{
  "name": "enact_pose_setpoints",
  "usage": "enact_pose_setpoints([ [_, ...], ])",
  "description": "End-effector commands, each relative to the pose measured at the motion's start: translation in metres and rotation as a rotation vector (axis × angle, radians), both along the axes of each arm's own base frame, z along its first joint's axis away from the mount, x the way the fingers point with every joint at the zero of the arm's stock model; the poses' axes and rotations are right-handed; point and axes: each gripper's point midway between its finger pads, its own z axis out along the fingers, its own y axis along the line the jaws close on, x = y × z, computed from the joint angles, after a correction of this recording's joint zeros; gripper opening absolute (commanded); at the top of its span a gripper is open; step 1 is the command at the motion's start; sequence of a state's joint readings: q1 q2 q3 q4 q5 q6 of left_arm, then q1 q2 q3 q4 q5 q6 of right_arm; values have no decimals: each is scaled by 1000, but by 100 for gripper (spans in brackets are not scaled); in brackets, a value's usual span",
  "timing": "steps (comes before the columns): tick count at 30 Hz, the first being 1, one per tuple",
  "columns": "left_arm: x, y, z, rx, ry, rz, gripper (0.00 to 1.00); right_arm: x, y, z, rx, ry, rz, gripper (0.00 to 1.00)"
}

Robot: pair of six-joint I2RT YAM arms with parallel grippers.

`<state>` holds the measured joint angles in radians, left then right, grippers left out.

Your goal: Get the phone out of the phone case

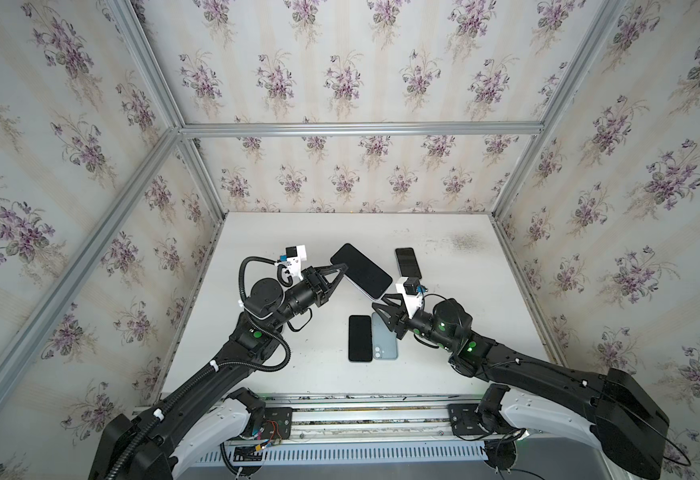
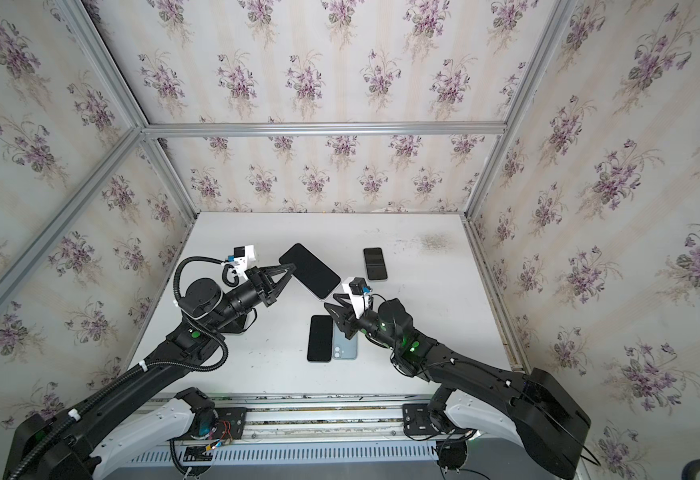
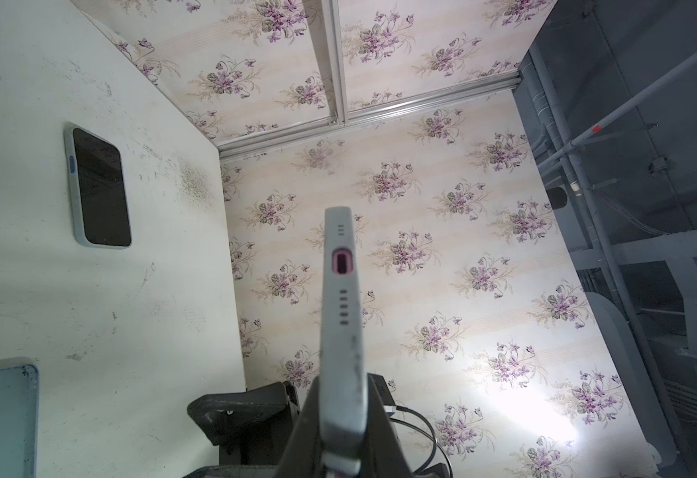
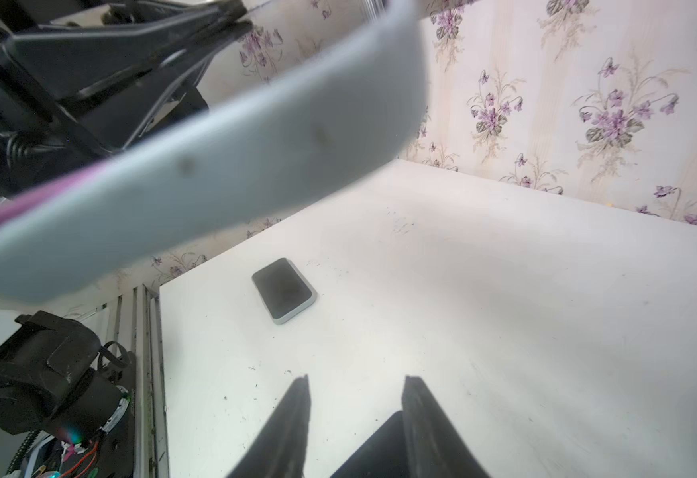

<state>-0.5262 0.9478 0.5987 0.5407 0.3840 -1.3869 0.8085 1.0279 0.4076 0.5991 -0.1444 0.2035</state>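
Grey case (image 4: 214, 165) is basically in the right wrist cam's face, big and blurry, with a thin pink strip along one edge. It's wrapped around the phone (image 1: 360, 269), black screen up in both top views. The whole thing hangs tilted above the worktop (image 1: 464, 340), around the middle and a bit toward the back. The left fingers (image 1: 339, 271) are clamped tight on it at the end with the charging port. From the left wrist cam you look along that edge of the case, and there's a pink rim around the port hole. The right fingers (image 4: 293, 422) are spread apart with only worktop and the corner of a black phone lying on it showing between them. They sit just off the phone's near corner, and I can't tell from the top views if a tip touches the case

Left arm (image 1: 231, 353) comes up from the near left, elbow bent, wrist pointing right toward the middle. Right arm (image 1: 527, 365) runs in low from the near right, wrist aimed left and slightly toward the back

Also lying flat: a black phone (image 1: 359, 337) screen up, right up against a blue phone (image 1: 386, 347) lying face down, whose far end the right fingers overlap in the top views. There's one more cased phone (image 1: 408, 262) farther back
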Motion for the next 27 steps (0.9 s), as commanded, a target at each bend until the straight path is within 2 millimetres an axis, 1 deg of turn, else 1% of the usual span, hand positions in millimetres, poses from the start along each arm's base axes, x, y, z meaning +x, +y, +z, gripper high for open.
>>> enact_pose_setpoints([
  [1,-4,1,19,-49,-61,-9,0,-5,-7,18,63,-46,-5,60],
  [2,-4,1,19,-49,-63,-11,0,-9,-8,20,72,-48,7,63],
  [5,-6,-2,25,-40,-97,-33,0,-16,-15,27,54,-33,8,80],
  [6,-8,-4,27,-21,-116,-43,0,-18,-17,29,37,-21,10,83],
  [8,-10,-3,26,38,-140,-46,0,-25,-23,37,15,-4,31,86],
  [13,-16,-3,27,195,-216,-85,0,-40,-41,54,21,36,111,90],
  [15,-16,0,26,228,-229,-81,0,-48,-42,58,34,43,164,90],
  [19,-17,-2,28,223,-236,-95,0,-59,-35,63,70,60,249,90],
  [21,-16,-3,29,197,-230,-103,0,-57,-31,62,106,85,264,90],
  [25,-15,-5,29,166,-216,-107,0,-52,-22,66,217,94,289,90],
  [27,-15,-5,30,160,-216,-109,0,-48,-19,68,241,100,289,89],
])
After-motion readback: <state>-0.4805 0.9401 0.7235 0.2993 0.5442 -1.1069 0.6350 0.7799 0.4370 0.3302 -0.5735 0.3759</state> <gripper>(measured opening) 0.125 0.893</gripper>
